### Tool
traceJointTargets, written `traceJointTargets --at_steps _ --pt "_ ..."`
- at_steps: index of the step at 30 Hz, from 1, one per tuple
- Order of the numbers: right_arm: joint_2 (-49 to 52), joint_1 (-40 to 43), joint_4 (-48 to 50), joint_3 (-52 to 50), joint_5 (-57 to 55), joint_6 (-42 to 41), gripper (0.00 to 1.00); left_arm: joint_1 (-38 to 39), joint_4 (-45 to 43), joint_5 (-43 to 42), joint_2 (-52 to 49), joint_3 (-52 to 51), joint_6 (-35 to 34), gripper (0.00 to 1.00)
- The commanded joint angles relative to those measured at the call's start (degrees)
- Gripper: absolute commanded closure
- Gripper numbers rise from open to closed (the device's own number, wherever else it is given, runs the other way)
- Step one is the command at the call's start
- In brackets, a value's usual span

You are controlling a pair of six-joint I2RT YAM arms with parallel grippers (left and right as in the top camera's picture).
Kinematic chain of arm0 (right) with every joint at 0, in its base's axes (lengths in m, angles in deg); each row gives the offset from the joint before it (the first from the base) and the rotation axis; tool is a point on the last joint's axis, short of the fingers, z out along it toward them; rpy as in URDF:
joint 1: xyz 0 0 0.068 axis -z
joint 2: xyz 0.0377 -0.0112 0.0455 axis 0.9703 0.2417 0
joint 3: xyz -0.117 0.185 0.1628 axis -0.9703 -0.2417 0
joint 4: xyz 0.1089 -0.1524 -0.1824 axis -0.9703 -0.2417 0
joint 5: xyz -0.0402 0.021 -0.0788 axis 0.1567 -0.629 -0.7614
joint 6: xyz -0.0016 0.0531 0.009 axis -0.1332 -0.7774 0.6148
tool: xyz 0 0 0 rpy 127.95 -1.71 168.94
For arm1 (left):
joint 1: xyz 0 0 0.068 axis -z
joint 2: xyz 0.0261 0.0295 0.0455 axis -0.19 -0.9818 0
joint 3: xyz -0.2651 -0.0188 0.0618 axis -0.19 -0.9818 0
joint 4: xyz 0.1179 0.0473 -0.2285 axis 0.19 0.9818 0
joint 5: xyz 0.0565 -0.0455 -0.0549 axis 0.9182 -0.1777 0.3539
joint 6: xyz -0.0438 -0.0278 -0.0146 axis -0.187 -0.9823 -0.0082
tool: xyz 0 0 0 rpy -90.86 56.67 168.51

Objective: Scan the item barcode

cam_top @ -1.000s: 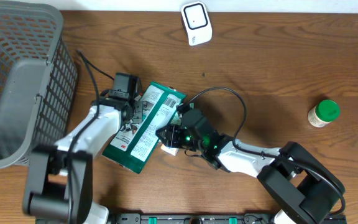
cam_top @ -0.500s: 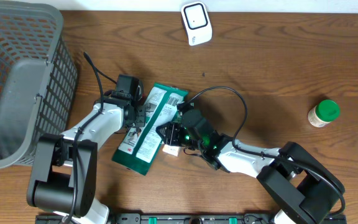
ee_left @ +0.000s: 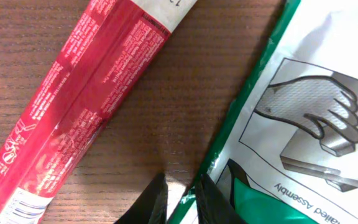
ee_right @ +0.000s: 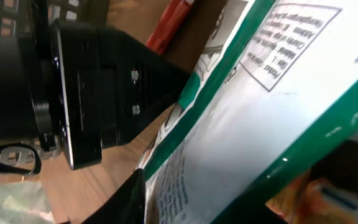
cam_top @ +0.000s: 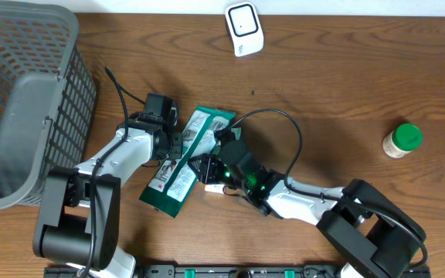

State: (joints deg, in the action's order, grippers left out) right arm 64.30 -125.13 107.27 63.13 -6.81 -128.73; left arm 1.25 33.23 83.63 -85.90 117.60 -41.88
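Left of centre in the overhead view, the green-and-white packet sits slanted between both arms (the white scanner is well apart, at the top edge). The left gripper pinches its green edge, jaws narrow. The right gripper meets the opposite side, but I cannot tell whether it clamps.

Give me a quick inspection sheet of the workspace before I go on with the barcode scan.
Surface: wooden table, brown grain.
Job's things: green-and-white packet mid-table, lying askew, barcode not made out; white scanner at the far edge, apart from it.
Clutter: red packet beside the green one; green-capped bottle upright at the right; grey basket at the left.
Tools: left tool pinched on the packet's edge; right tool at its opposite edge, grip unclear.
Cables: left arm's black cable arcs toward the basket; right arm's black cable loops by the packet's top.
Surroundings: nothing seen.
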Motion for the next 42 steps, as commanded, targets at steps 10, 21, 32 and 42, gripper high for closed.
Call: traceJointTargets --at_steps 10,21,32,42 --pt "2.19 -1.20 0.55 -0.15 -10.21 3.67 0.99 0.09 0.85 -1.25 0.44 0.00 0.31 0.81" --pt "-6.01 3.39 -1.75 0.11 12.13 22.95 0.99 -2.58 0.55 -0.79 17.57 1.11 -0.35 0.81" --pt "-14.60 19.41 -4.63 0.11 42.97 25.07 0.99 -8.24 5.81 -13.46 38.21 1.11 -4.44 0.50" --pt "-15.28 29.42 1.88 0.11 66.55 24.74 0.99 -9.68 9.60 -35.74 38.91 1.11 4.74 0.32"
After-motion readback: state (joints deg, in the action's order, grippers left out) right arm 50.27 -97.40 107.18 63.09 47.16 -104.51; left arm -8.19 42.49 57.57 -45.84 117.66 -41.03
